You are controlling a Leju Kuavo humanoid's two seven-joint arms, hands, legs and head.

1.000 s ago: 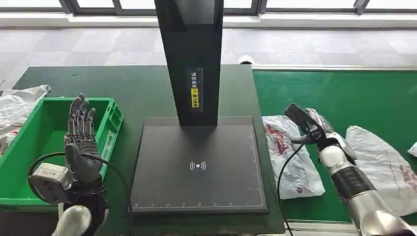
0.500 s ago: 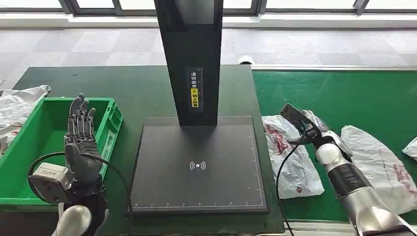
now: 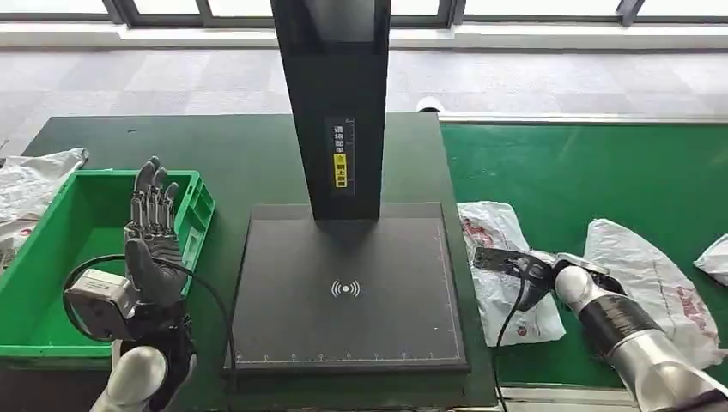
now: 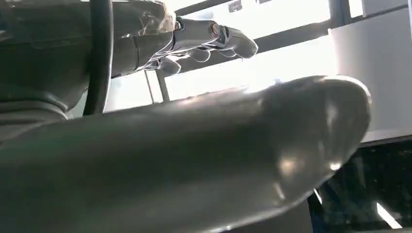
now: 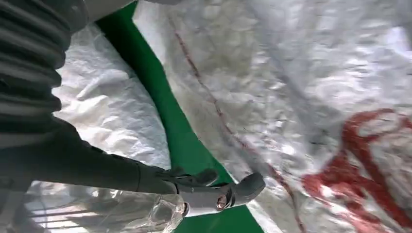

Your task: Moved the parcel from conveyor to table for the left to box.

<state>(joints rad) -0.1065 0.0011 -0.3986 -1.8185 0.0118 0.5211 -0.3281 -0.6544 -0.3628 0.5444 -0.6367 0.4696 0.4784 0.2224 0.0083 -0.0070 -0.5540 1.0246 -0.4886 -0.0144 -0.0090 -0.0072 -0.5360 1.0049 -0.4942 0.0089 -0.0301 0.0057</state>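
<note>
Pickup stage: right robot hand (image 3: pixel 515 268), fingers spread, hovers over the crumpled white plastic parcel (image 3: pixel 506 275) beside the black scanner pad (image 3: pixel 348 292); next, clamp it.

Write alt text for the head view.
The right hand reaches low over a white parcel on the green conveyor, not visibly gripping it. The left hand is raised, fingers apart, beside a green bin; a black scanner table sits between.
</note>
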